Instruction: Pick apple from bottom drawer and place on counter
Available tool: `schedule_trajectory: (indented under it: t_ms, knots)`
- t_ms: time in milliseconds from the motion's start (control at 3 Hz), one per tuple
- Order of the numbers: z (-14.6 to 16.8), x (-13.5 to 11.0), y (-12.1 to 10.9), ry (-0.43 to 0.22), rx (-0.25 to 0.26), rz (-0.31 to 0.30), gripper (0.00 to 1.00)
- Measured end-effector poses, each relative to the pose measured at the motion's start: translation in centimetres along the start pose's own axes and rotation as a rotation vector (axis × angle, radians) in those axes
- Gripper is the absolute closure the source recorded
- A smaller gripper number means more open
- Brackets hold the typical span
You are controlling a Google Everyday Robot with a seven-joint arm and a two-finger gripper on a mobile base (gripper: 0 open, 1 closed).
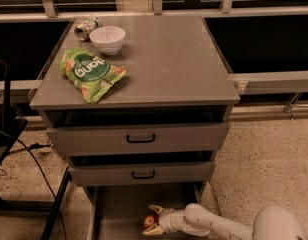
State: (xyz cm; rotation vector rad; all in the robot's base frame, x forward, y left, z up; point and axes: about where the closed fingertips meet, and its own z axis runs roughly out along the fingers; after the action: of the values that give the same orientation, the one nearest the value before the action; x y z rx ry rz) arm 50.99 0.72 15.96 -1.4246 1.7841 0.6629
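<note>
Camera view, one frame. Gripper (147,220) sits low inside the bottom drawer (114,209), reaching in from the right, fingers pointing left. Its two fingers are spread apart, one toward the cabinet, one toward you. The apple (150,221) lies on the drawer floor right between them, out near the tips, away from the palm. Whether either finger touches it, you cannot tell; it does not look clamped.

What counts for you: the apple is already on the closing line, so no sideways correction seems needed. Likely step is squeeze, then lift clear of the middle drawer's front overhead.

Counter (174,59) above has bare room right of the white bowl (107,38) and green snack bag (90,74).
</note>
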Motion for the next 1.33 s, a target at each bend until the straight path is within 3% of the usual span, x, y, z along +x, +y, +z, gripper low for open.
schedule_trajectory:
  t_ms: [1333]
  knots:
    - [1.0,1.7,-0.3,0.129,-0.053,-0.063,0.35]
